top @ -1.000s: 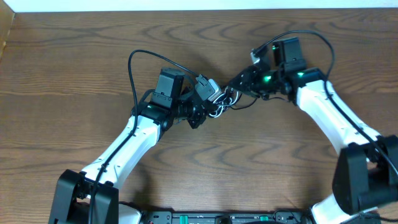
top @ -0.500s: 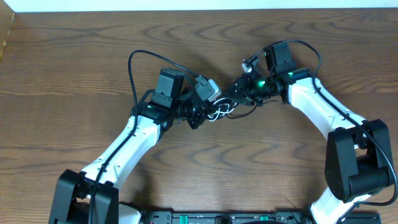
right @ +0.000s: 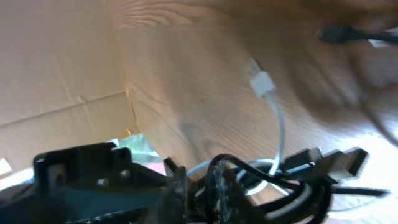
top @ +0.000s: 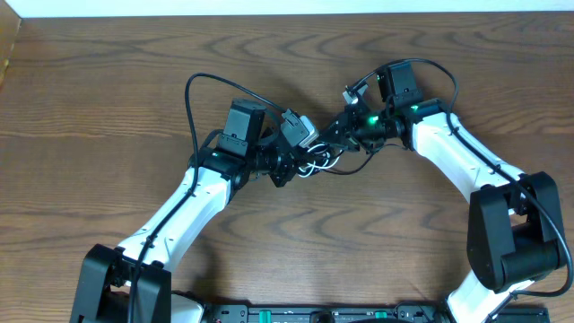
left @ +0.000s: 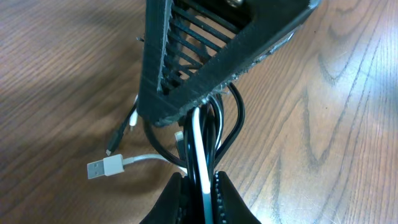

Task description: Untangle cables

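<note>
Black and white cables bunched between left gripper and right gripper, both pinching them from opposite sides.

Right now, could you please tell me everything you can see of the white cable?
The white cable is a thin, smooth, plastic-looking cord. The left pincer clamps it together with the black cable, in a tangled bundle. One end hangs loose above the wooden table: a white USB plug with a metal tip. The right wrist view shows a smaller white plug, held by nothing.
</note>
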`<state>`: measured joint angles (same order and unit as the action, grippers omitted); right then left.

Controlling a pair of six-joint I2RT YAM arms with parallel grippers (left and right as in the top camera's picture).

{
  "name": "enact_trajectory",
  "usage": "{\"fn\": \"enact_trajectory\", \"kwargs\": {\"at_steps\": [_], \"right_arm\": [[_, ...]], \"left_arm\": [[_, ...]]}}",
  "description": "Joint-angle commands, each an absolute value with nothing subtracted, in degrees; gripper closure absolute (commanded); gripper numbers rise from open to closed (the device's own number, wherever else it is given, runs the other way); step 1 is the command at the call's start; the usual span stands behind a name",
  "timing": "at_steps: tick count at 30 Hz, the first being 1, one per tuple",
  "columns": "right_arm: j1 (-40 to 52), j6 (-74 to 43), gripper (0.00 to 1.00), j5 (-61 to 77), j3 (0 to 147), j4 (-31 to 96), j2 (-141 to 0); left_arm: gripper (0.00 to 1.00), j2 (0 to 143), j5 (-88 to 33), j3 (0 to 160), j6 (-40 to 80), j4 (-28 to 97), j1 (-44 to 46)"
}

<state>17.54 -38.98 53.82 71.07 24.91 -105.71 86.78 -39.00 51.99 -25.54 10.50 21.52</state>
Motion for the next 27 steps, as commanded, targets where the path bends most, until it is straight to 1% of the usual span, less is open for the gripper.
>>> {"fn": "enact_trajectory", "kwargs": {"at_steps": [1, 7, 12, 15, 19, 24, 27], "right_arm": [[19.59, -40.64, 0.99, 62.57, 71.0, 22.92, -105.89], [18.52, -40.66, 0.99, 69.45, 71.0, 11.66, -105.89], [16.25, -40.71, 0.99, 70.0, 71.0, 8.25, -105.86], [14.44, -40.88, 0.99, 74.26, 71.0, 2.57, -105.86], [12.08, -47.2, 0.99, 78.32, 71.0, -7.84, -105.86], [9.93, -57.01, 0.99, 78.11, 71.0, -19.9, -105.84], [9.02, -57.78, 0.99, 77.76, 71.0, -18.57, -105.86]], "left_arm": [[0.93, 87.66, -39.35, 51.81, -26.28, 9.8, 21.67], [0.92, 88.53, -39.35, 51.81, -26.28, 9.82, 21.67], [0.92, 88.53, -39.38, 51.81, -26.26, 10.26, 21.67], [0.93, 88.53, -39.38, 51.79, -26.26, 10.81, 21.67], [0.92, 88.53, -39.38, 51.79, -26.28, 11.38, 21.67], [0.93, 88.53, -39.38, 51.75, -26.26, 11.75, 21.67], [0.92, 88.53, -39.38, 51.75, -26.28, 11.73, 21.67]]}}
